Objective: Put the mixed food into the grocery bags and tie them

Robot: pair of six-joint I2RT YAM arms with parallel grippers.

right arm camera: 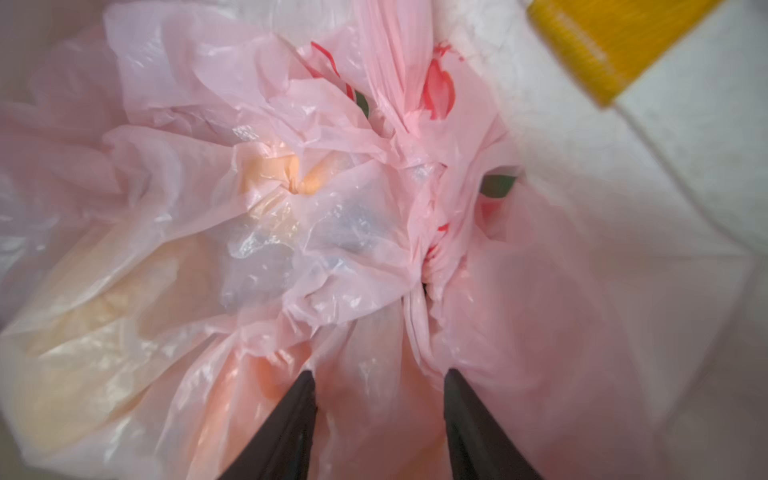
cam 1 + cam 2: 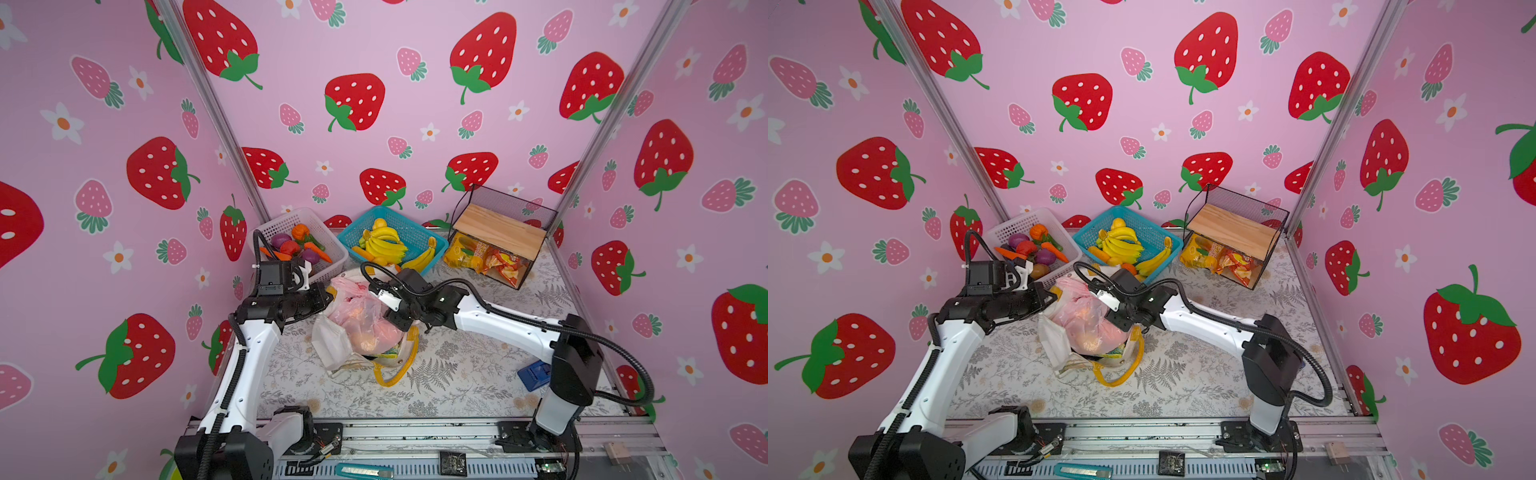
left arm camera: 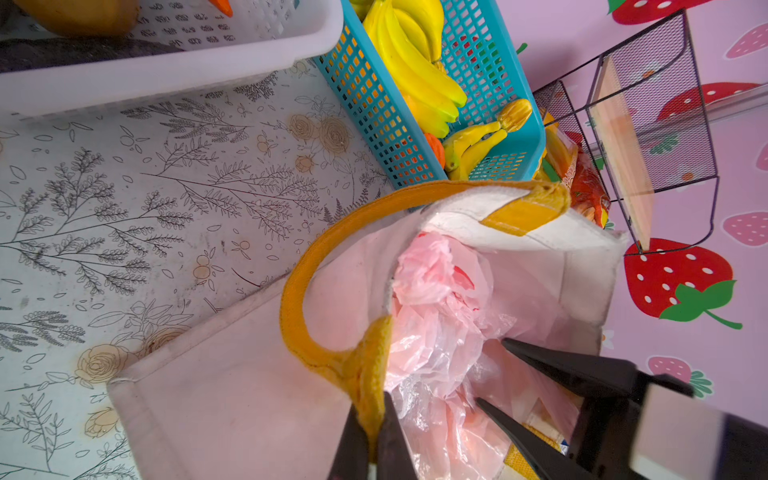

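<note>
The white canvas tote (image 2: pixel 332 345) stands mid-table with the pink plastic bag (image 2: pixel 365 320) bulging out of its mouth. Orange fruit (image 2: pixel 368 341) shows through the pink film, and a green and yellow snack packet (image 2: pixel 390 353) peeks out beneath it. My left gripper (image 3: pixel 371 401) is shut on the tote's yellow handle (image 3: pixel 299 291) at the rim. My right gripper (image 1: pixel 378 374) is just over the pink bag (image 1: pixel 332 208) near its twisted neck, jaws apart and empty. In the left wrist view the right gripper (image 3: pixel 491 370) reaches into the tote's mouth.
Against the back wall stand a white basket (image 2: pixel 270 226) of vegetables, a blue basket (image 2: pixel 415 224) of bananas and a wire rack with a wooden shelf (image 2: pixel 498 226) over snack bags (image 2: pixel 494 262). A small blue object (image 2: pixel 536 374) lies front right.
</note>
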